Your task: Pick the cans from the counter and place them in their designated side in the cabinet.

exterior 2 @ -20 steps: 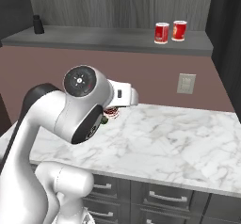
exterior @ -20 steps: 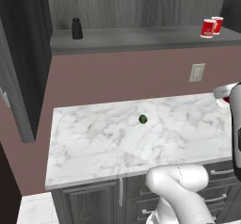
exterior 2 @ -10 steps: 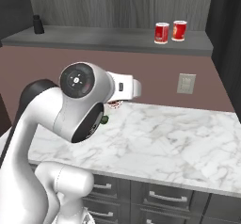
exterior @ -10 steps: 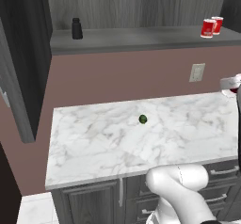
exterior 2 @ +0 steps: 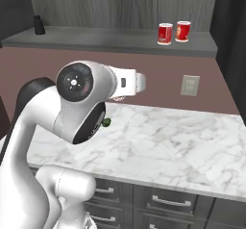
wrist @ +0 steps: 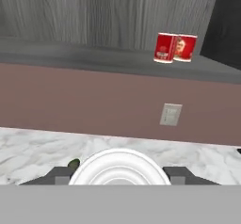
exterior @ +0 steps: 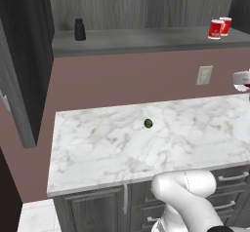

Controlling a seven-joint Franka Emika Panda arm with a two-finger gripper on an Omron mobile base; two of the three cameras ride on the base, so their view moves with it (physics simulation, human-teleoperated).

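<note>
You've got 2 cans [wrist: 174,48] side by side on the cabinet [wrist: 108,11] shelf's right end (their designated side, likely). Gripper [wrist: 118,173] closed on a silvery-topped can [wrist: 118,170] above the bench [exterior: 146,138].

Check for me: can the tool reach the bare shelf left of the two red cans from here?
Probably yes. The tool, shut on a can, faces the shelf, and nothing stands between it and the bare stretch left of the two red cans.
</note>
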